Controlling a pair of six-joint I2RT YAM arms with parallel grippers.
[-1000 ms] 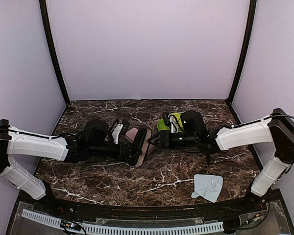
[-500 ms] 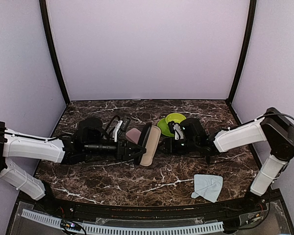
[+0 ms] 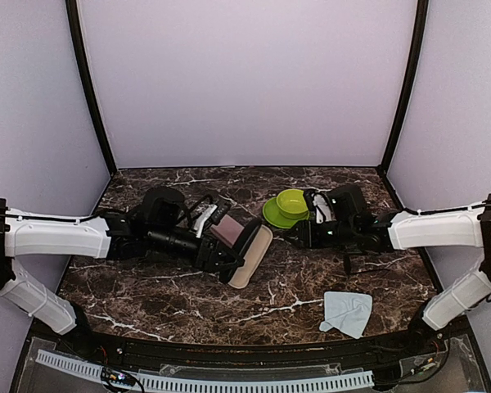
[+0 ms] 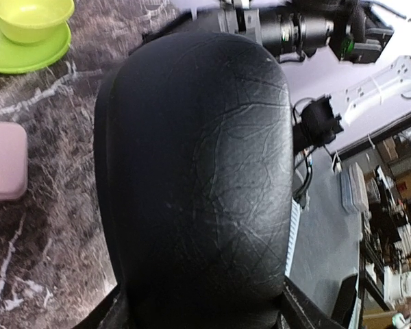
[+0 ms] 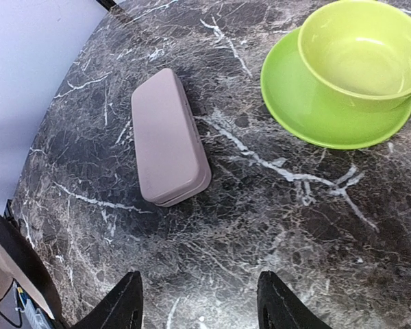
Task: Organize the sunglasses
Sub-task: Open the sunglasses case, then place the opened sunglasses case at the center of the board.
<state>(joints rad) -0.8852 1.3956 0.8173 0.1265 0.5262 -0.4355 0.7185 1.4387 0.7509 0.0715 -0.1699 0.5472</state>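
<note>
- The bench (image 3: pixel 311 291) is carrying a pink case (image 5: pixel 168 137), lying flat.
- The left fingers (image 4: pixel 303 314) are clamping a black oval case (image 4: pixel 198 171).
- The right fingers (image 5: pixel 127 305) are hovering wide apart, holding nothing.
- The sunglasses: cannot tell where they are lying.

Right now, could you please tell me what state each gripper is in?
The left gripper is closed on the black case.
The right gripper is open and holds nothing.

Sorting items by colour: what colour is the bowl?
The bowl is lime green, clearest in the right wrist view.
</note>
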